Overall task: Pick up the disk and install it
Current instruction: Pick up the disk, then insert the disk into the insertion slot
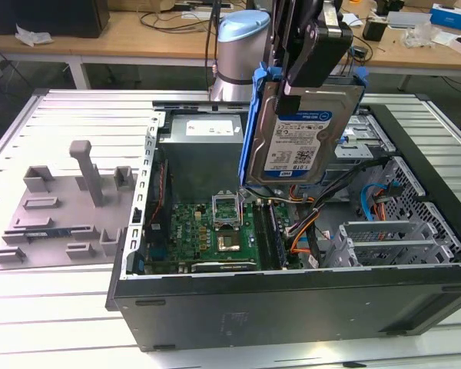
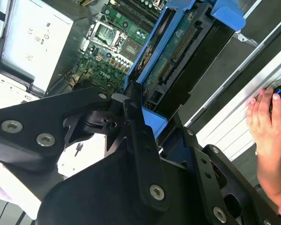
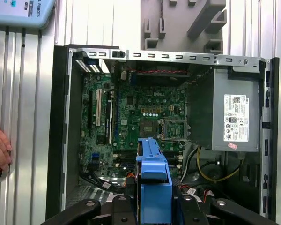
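The gripper [image 1: 292, 98] clamps the disk [image 1: 296, 142] at its twelve o'clock edge. The disk looks stiff, dense and shock-sensitive.

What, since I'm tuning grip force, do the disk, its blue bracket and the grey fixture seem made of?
The disk: silver-grey metal casing with a dull sheen, under a paper-like label. The blue bracket: moulded plastic, smooth and slightly glossy, uniform in colour. The grey fixture: matte and blocky, probably plastic, though painted metal cannot be ruled out.
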{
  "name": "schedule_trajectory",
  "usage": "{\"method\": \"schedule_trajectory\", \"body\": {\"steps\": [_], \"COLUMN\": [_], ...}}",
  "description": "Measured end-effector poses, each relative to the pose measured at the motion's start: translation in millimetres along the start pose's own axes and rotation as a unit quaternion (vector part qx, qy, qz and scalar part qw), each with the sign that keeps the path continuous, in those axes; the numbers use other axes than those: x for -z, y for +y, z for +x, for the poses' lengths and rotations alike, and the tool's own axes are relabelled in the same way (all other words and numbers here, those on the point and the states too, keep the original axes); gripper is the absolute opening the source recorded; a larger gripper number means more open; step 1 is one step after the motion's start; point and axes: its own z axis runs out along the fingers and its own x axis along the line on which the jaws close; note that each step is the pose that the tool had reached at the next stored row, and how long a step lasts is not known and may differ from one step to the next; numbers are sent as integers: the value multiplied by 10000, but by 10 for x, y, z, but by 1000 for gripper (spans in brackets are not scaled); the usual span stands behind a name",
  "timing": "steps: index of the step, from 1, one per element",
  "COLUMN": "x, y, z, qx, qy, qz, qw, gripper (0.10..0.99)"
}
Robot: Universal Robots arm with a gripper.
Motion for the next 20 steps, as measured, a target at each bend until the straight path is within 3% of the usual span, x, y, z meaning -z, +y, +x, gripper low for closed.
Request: {"method": "schedule_trajectory", "body": {"steps": [20], "x": [-1], "y": [-3], "z": [0], "qx": [0], "qy": [0], "qz": [0], "qw": [10000], "gripper": [369]}}
